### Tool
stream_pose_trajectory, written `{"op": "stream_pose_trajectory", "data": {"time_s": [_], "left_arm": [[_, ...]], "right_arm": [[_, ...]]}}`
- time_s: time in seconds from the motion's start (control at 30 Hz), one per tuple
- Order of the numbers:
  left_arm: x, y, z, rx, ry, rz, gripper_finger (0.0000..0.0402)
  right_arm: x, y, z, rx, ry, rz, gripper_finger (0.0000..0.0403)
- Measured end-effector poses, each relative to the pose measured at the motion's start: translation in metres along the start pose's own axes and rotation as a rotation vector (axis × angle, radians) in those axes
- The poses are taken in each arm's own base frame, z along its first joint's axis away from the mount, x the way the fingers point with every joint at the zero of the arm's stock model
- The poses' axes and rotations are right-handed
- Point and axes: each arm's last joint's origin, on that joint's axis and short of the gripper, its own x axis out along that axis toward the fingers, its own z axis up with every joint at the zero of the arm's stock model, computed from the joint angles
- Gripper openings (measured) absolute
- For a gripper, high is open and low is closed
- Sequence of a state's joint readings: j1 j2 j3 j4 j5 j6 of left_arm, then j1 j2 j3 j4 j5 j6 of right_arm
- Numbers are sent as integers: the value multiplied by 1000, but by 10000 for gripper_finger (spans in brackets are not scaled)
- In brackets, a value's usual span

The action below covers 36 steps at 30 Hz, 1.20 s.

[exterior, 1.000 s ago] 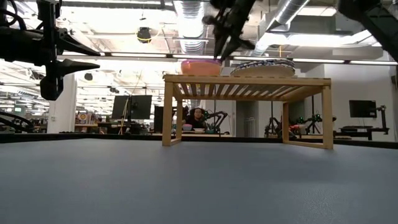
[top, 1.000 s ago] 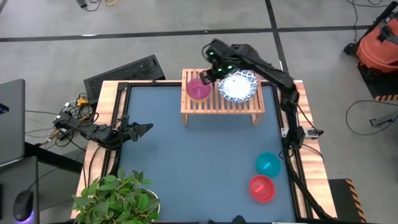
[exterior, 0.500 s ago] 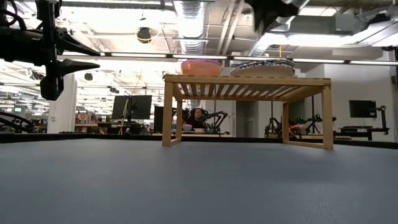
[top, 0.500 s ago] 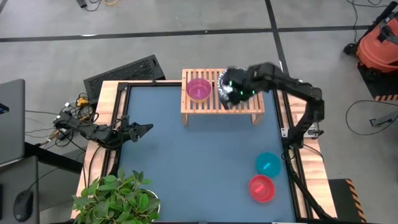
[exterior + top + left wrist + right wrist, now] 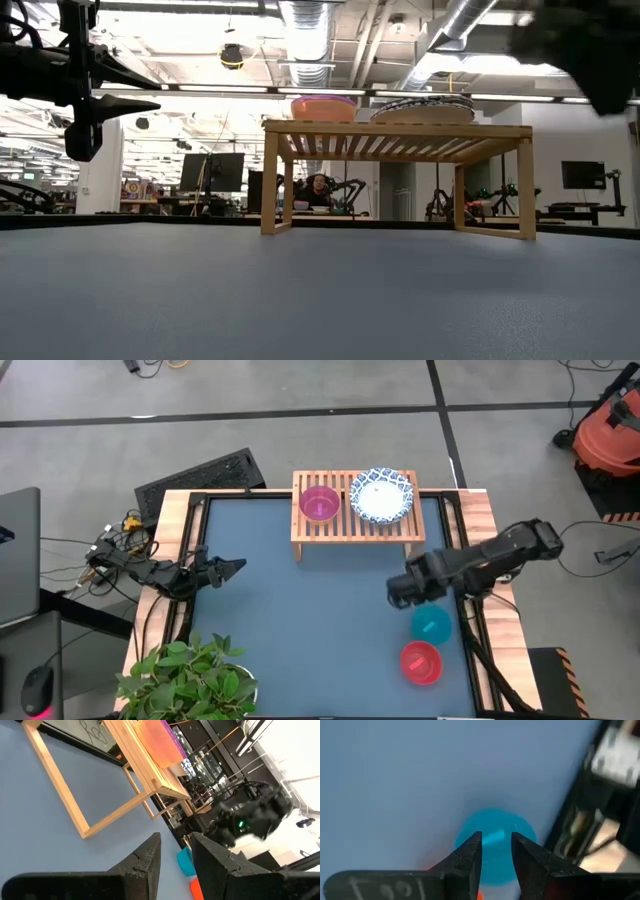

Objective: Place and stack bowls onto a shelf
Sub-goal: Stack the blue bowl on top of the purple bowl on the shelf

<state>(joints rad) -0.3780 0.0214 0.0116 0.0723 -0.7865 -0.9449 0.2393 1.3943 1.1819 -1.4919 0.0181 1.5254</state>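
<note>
Hovering with its fingers a narrow gap apart and holding nothing, the right claw has the teal bowl on the mat just beside and below it, way closer than the left claw.

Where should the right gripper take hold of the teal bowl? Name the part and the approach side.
Probably the rim. The teal bowl sits upright and open on the mat, right up against the red bowl, so its thin wall is the only part that fits between two fingers. Come from above, one finger inside and one outside, on the edge facing the shelf, away from the red bowl. The right gripper hovers just beside it, fingers apart.
</note>
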Motion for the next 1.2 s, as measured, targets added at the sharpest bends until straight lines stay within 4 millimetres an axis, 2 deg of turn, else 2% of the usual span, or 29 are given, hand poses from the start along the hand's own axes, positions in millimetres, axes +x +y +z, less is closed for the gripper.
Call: {"op": "stream_pose_trajectory", "data": {"time_s": [0.2,0.37,0.9,1.2], "left_arm": [[0,0,0,-1,-6,4,94],[0,0,0,-9,-6,4,94],[0,0,0,5,-10,7,94],[0,0,0,9,-9,7,94]], "right_arm": [[41,-7,-30,86,76,-72,130],[66,-12,-44,179,161,-108,130],[87,-32,-86,399,183,-183,130],[120,-27,-87,413,238,-104,129]]}}
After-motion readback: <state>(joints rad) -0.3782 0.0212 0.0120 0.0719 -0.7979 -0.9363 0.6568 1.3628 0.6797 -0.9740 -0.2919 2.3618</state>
